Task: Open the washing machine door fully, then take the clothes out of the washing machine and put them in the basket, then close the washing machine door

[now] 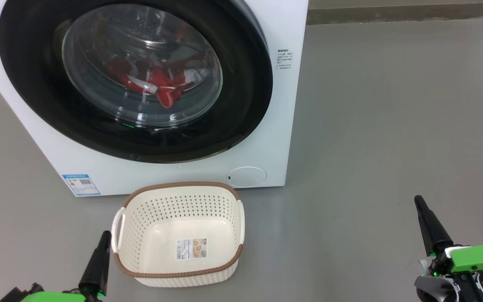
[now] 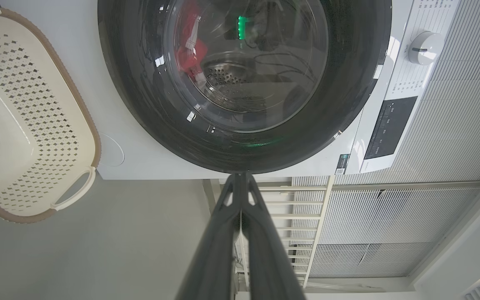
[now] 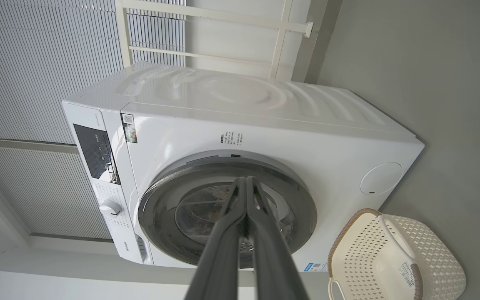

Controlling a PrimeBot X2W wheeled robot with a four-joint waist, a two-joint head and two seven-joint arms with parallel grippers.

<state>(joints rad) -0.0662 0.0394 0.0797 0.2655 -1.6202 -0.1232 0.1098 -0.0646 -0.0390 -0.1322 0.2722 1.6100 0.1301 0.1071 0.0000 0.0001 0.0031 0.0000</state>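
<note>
Left pincer point(image 1: 106, 235) and right pincer point(image 1: 419, 202) pressed together, empty; one washer point(image 1: 292, 105), one basket point(image 1: 178, 184); grey floor point(image 1: 392, 126), slatted wall point(image 3: 36, 62).

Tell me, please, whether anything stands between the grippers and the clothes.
Yes. The washing machine door covers the opening, with the red clothes behind its glass. The left gripper and right gripper are both outside it.
</note>
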